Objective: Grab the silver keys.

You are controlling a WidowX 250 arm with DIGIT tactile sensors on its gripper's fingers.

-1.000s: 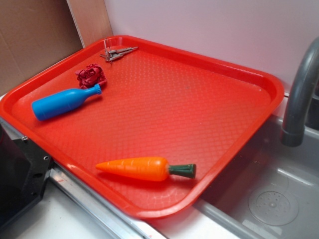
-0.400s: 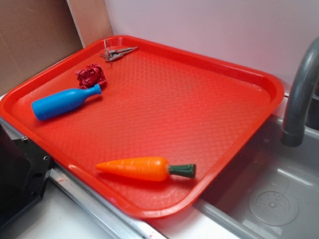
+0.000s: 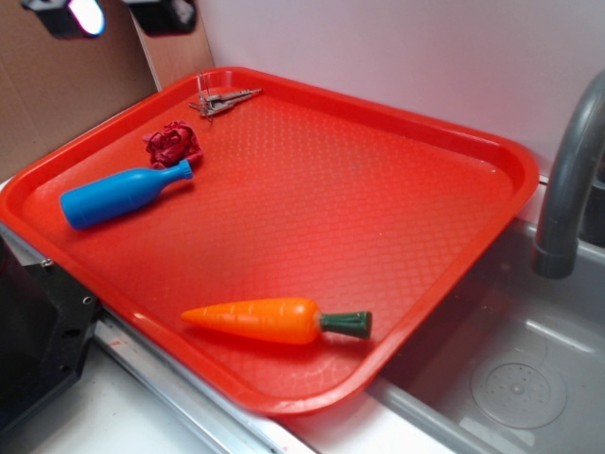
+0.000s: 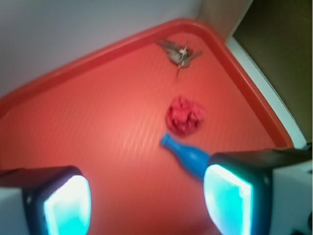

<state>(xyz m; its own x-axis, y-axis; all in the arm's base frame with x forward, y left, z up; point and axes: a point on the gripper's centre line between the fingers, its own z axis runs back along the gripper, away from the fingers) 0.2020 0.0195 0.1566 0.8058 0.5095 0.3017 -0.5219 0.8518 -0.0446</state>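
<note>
Exterior view: the silver keys (image 3: pixel 223 99) lie in the far corner of the red tray (image 3: pixel 492 156), near the red knobbly lump (image 3: pixel 172 143) and blue bottle (image 3: pixel 121 196). The gripper (image 3: pixel 115 15) is high above, at the frame's top edge.

Wrist view: gripper (image 4: pixel 146 198) released, jaws spread, nothing held; keys (image 4: pixel 178 51) well apart from it.

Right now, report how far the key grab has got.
Done: nothing grasped. The silver keys lie untouched in the tray's far corner. In hand: the claw hangs open above the blue bottle, away from the keys. Left: reach them, close, lift.
</note>
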